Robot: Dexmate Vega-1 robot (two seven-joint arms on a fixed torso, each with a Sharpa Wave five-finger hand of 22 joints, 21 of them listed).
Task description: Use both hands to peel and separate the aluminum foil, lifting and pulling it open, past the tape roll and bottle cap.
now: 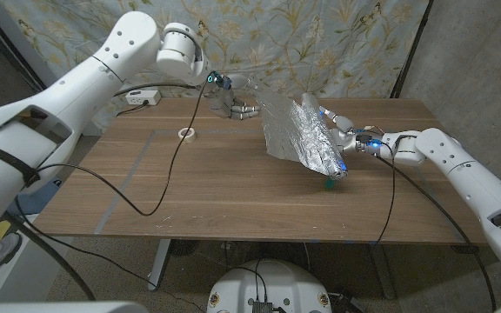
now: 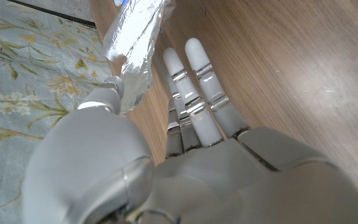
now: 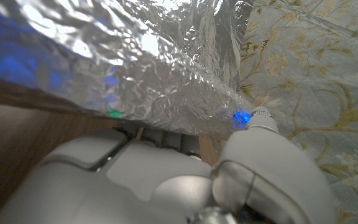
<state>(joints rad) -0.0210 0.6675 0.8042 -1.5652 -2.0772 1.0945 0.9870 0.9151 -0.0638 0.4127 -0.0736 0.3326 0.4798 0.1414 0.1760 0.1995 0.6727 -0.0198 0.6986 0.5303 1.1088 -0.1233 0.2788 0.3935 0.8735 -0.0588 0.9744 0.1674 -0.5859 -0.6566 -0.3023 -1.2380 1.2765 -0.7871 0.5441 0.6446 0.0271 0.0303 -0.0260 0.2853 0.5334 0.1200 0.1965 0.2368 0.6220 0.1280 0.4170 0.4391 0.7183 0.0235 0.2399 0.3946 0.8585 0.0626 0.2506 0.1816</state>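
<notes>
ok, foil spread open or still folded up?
Partly open: the aluminum foil hangs as a crumpled sheet between the left hand and right hand, its right edge still rolled.

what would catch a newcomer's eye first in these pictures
The crinkled sheet of foil stands out, stretched above the far right part of the table between the two robot hands. The left robot hand is still open at its far edge and the right robot hand holds the rolled end. A small tape roll lies alone to the left.
</notes>
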